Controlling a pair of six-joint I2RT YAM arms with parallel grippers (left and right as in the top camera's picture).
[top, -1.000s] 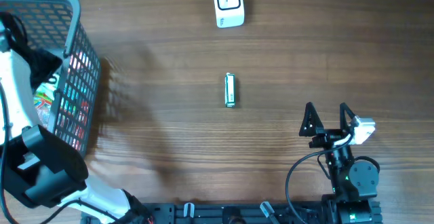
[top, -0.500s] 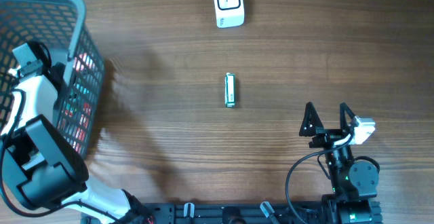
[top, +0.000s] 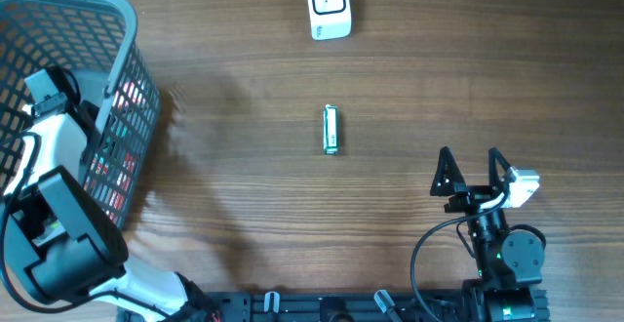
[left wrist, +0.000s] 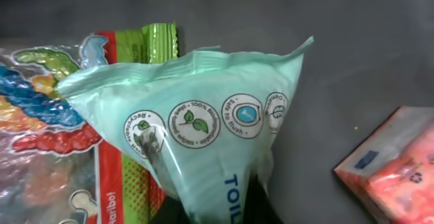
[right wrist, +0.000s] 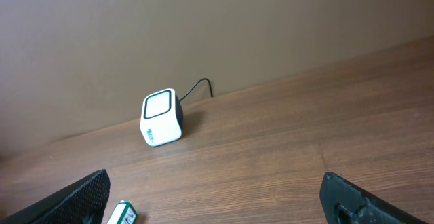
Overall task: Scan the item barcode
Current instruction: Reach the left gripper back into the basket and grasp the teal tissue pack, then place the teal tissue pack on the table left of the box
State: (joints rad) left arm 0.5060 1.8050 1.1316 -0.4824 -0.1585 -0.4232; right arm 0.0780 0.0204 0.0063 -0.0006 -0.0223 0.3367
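Mint pouch: soft film pack, and we judge it light, slick and crumply, so we'd pinch a sealed edge, not the belly. It lies in the basket at 9 o'clock on the counter. Left gripper is clamped on its lower edge, with the pouch fanning out toward 12. Right gripper is fully spread and empty at 5 o'clock. Scanner at 12.

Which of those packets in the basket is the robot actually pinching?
The mint-green packet with round icons: the left gripper is shut on it. The gummy-sweets bag and orange pack beside it lie ungripped.
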